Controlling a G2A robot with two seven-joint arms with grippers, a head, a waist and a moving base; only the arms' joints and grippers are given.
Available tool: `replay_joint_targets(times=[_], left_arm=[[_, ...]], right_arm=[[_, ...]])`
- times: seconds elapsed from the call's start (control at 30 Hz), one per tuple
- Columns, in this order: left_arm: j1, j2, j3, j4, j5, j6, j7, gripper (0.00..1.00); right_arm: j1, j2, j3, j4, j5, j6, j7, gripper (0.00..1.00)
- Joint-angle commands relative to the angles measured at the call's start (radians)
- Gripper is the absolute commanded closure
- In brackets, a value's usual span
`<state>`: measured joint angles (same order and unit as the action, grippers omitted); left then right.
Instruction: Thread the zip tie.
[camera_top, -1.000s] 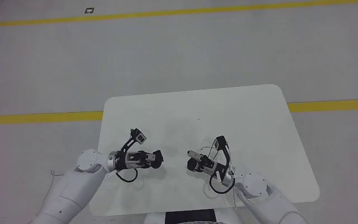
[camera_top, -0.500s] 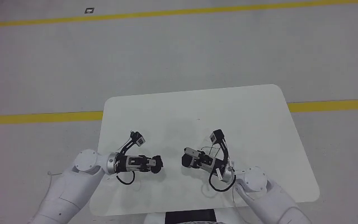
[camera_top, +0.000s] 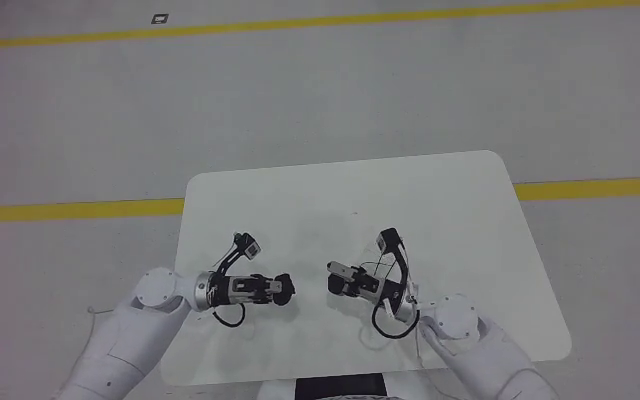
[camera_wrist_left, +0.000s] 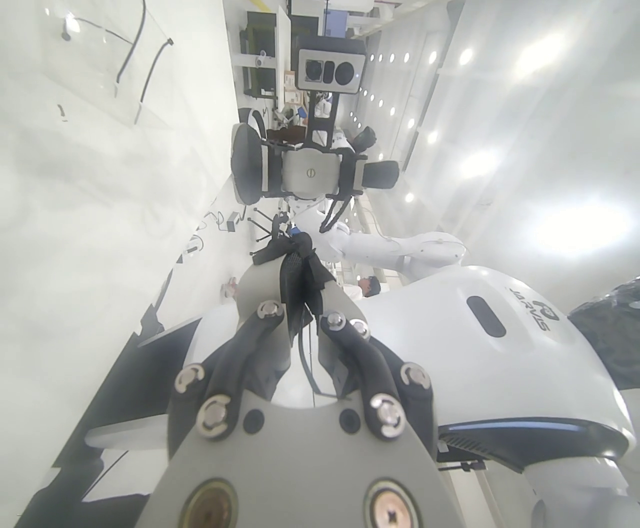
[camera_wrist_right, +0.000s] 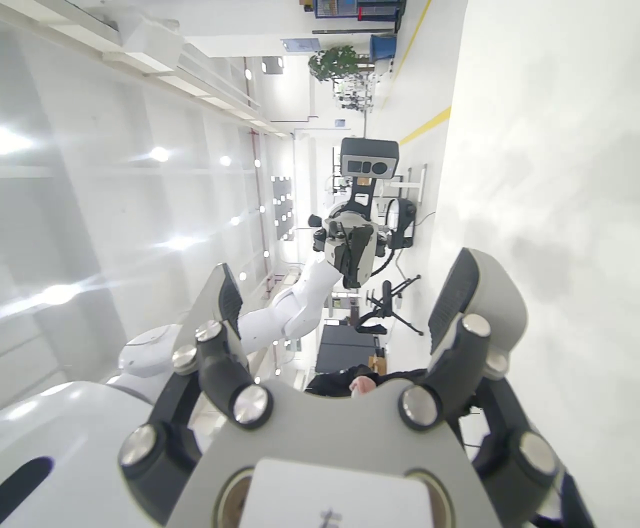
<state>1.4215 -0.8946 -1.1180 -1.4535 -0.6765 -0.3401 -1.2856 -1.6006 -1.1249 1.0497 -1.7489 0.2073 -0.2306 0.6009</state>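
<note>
My left gripper (camera_top: 283, 288) hovers over the near middle of the white table (camera_top: 450, 200), pointing at my right gripper (camera_top: 335, 280) a short gap away. In the left wrist view the left gripper (camera_wrist_left: 292, 260) is shut on the thin black zip tie (camera_wrist_left: 304, 362), whose strap curves back between the fingers. The right gripper (camera_wrist_right: 345, 265) is open wide, with nothing between its pads (camera_wrist_right: 230, 300). Beyond that opening the right wrist view shows the left gripper (camera_wrist_right: 350, 255), shut, facing it. The tie's head is hidden.
A small dark mark (camera_top: 352, 212) lies on the table beyond the grippers. The table's far half and right side are bare white surface. Yellow floor lines (camera_top: 300, 22) run past the table.
The right gripper has edged a little toward the left gripper. The left gripper has come down slightly, still shut.
</note>
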Motion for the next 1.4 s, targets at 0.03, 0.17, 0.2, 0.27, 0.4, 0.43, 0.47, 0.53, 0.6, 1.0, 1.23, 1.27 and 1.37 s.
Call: replay_joint_targets(times=[0.03,0.17,0.2,0.27,0.4,0.43,0.47,0.53,0.6,1.0,1.23,1.27,1.37], left_arm=[[0.005,0.004,-0.008,0.001,0.01,0.001,0.001,1.0],[0.015,0.009,-0.024,-0.003,0.016,0.0,0.01,1.0],[0.018,0.01,-0.027,-0.005,0.016,0.0,0.01,1.0],[0.022,0.012,-0.033,-0.006,0.012,0.0,0.011,1.0],[0.025,0.012,-0.044,-0.021,0.008,0.0,0.003,1.0],[0.025,0.012,-0.044,-0.021,0.008,0.0,0.003,1.0],[0.025,0.012,-0.044,-0.021,0.008,0.0,0.003,1.0],[0.025,0.012,-0.044,-0.021,0.008,0.0,0.003,1.0],[0.025,0.012,-0.044,-0.022,0.012,0.002,0.009,1.0],[0.044,0.021,-0.088,-0.01,0.03,0.0,0.053,1.0],[0.05,0.025,-0.116,0.005,0.017,0.0,0.027,1.0],[0.053,0.026,-0.121,0.006,0.017,0.0,0.025,1.0],[0.064,0.028,-0.132,0.005,0.012,0.0,0.015,1.0]], right_arm=[[0.012,0.008,0.014,-0.066,-0.095,0.06,0.027,0.0],[0.039,0.018,0.02,-0.131,-0.223,0.171,0.085,0.0],[0.05,0.02,0.02,-0.146,-0.259,0.2,0.095,0.0],[0.069,0.026,0.019,-0.177,-0.411,0.265,0.101,0.0],[0.068,0.027,0.014,-0.191,-0.442,0.28,0.098,0.0],[0.068,0.027,0.014,-0.191,-0.442,0.28,0.098,0.0],[0.068,0.027,0.014,-0.191,-0.442,0.28,0.098,0.0],[0.068,0.027,0.014,-0.191,-0.442,0.28,0.098,0.0],[0.069,0.027,0.014,-0.19,-0.446,0.282,0.096,0.0],[0.268,0.023,-0.086,-0.245,-0.79,0.571,0.46,0.0],[0.316,0.007,-0.089,-0.203,-0.812,0.571,0.565,0.0],[0.316,0.007,-0.089,-0.203,-0.812,0.571,0.565,0.0],[0.316,0.007,-0.089,-0.203,-0.812,0.571,0.565,0.0]])
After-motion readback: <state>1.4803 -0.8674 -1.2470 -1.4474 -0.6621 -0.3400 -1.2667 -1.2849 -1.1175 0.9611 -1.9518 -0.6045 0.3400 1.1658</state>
